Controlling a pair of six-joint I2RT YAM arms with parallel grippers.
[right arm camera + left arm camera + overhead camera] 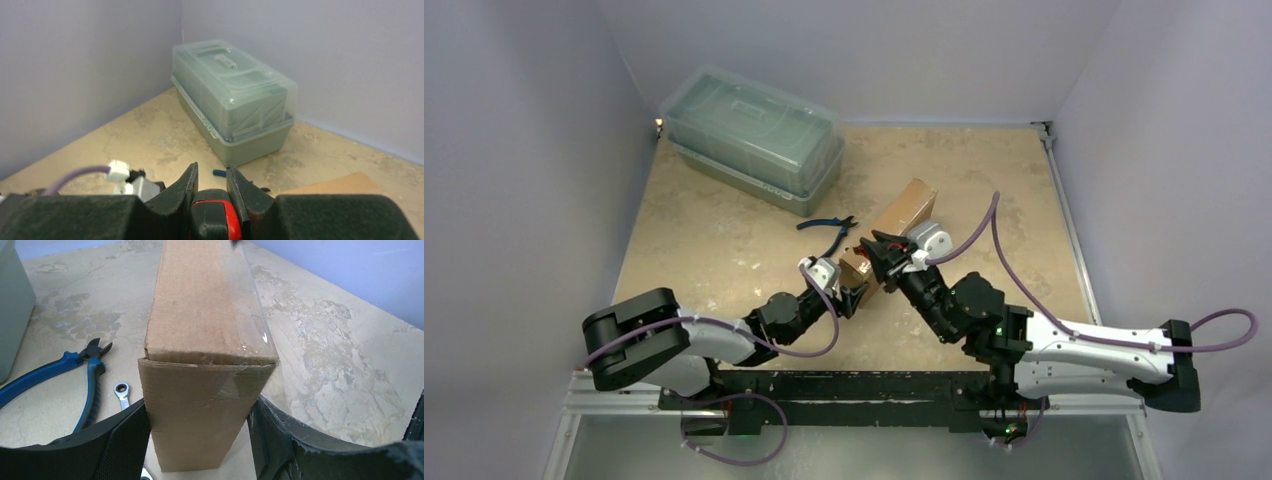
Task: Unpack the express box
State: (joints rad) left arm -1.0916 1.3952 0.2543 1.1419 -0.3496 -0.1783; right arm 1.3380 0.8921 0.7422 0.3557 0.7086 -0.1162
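Note:
The express box is a plain brown cardboard mailer lying closed at the table's middle, with clear tape over its near end. My left gripper is at that near end. In the left wrist view its fingers press on both sides of the box, so the gripper is shut on it. My right gripper hovers over the same end. It is shut on a red and black tool handle; the tool's tip is hidden. A corner of the box shows to the right.
A large translucent grey-green lidded container stands at the back left, also in the right wrist view. Blue-handled pliers lie left of the box, seen closer from the left wrist, with a small wrench beside them. Walls enclose three sides.

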